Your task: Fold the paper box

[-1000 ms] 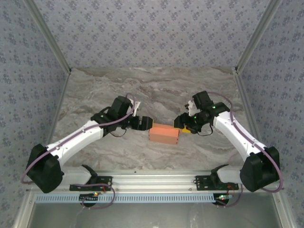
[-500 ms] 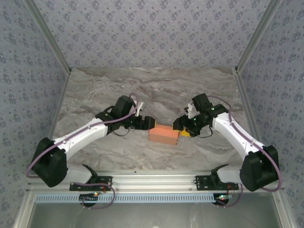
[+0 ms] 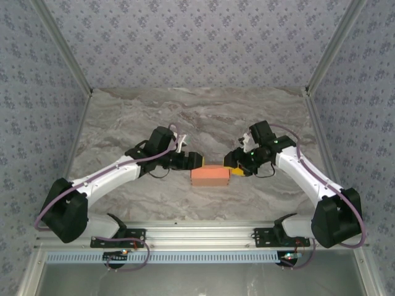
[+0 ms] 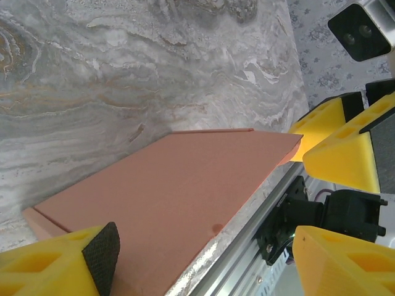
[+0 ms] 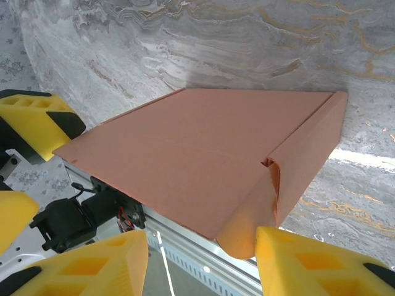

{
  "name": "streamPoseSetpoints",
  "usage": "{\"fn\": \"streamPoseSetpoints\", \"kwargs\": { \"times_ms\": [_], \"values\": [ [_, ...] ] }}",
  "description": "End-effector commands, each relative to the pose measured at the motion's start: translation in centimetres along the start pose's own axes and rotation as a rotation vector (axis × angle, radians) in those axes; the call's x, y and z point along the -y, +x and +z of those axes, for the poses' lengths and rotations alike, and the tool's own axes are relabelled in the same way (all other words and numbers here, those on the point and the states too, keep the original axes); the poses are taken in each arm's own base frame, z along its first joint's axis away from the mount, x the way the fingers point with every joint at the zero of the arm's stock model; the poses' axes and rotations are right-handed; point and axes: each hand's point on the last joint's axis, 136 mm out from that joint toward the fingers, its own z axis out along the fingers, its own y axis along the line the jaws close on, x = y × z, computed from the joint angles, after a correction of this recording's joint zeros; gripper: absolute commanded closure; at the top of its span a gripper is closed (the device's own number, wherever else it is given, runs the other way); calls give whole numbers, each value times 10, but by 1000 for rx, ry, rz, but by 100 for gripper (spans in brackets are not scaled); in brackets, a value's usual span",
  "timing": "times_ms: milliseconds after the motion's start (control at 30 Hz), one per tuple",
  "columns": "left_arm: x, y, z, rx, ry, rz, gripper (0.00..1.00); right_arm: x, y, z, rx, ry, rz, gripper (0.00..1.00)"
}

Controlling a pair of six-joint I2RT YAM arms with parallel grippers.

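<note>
While left gripper (image 3: 192, 160) jaws stand apart astride paper box (image 3: 210, 175) left end, right gripper (image 3: 232, 164) jaws apart astride right end, one finger (image 5: 308, 265) just beside rounded end flap. Box rests on marble table (image 3: 203, 117), between grippers.

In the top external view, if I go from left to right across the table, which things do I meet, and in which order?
left arm's shoulder → left gripper → paper box → right gripper → right arm's shoulder
</note>
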Motion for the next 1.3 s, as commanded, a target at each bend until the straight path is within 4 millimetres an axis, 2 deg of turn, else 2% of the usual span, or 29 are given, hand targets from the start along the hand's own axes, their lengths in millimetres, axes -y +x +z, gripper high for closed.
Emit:
{"fn": "streamPoseSetpoints", "kwargs": {
  "times_ms": [0,67,133,300,467,633,733,967,1267],
  "values": [
    [11,-4,-1,10,49,-1,23,0,3,4,-24,-14,21,50],
    [12,-7,-1,18,45,2,22,2,2,6,-27,-8,26,50],
    [8,-12,-5,29,4,11,16,3,2,7,-32,-2,33,50],
    [-1,-23,-27,42,-67,-27,11,4,2,6,-35,3,38,47],
    [1,-8,-42,22,-68,-54,9,1,1,5,-33,-4,35,46],
    [-10,4,-37,3,-79,-77,8,2,1,6,-33,-2,38,46],
    [-1,1,-31,5,-35,-83,9,3,0,7,-30,-4,34,47],
    [1,9,-19,-63,-19,-86,10,5,1,9,-35,-1,63,47],
    [24,16,-13,-94,25,-77,11,1,2,11,-30,-20,65,50]
  ]
}}
